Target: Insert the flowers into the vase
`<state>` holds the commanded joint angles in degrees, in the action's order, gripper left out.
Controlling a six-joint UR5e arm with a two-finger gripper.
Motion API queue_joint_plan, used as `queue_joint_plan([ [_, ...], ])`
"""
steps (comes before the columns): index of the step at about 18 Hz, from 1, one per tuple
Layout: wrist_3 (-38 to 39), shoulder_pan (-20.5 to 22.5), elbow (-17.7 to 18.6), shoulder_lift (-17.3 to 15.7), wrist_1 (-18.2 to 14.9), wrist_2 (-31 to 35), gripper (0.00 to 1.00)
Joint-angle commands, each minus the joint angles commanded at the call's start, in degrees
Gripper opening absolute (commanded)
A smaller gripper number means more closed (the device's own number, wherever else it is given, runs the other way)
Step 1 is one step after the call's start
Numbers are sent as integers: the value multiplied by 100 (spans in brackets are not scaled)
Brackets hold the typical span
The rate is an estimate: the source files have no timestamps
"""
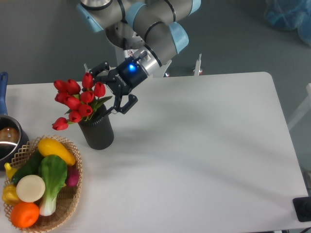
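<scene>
my hand (112, 88): fingers spread, gripping nothing
red tulip bunch (75, 99): just left of my hand, stems down in the matte black ribbed vase (98, 132)

We have a single fixed view, set high and facing steeply down on the white counter (204, 145) from its front edge. It stands far enough back to take in nearly the whole top, the grey floor behind it and the arm's base (116, 19) at the upper edge. The wicker basket (73, 194) is cut at the lower left, the metal pot (7, 138) at the left edge.
</scene>
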<state>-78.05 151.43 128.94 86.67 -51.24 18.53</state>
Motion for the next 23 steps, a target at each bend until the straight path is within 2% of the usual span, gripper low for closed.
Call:
queue_joint_plan([
  [5, 9, 272, -9, -448, -9, 895, 100],
  [11, 0, 650, -149, -1028, 0, 2863, 100],
  [16, 18, 1282, -579, -994, 0, 3235, 100],
  [17, 9, 1432, -737, -959, -17, 3436, 100],
  [20, -9, 1512, -1211, -723, -52, 4541, 100],
  [23, -9, 1469, -1397, -433, -140, 5264, 100],
])
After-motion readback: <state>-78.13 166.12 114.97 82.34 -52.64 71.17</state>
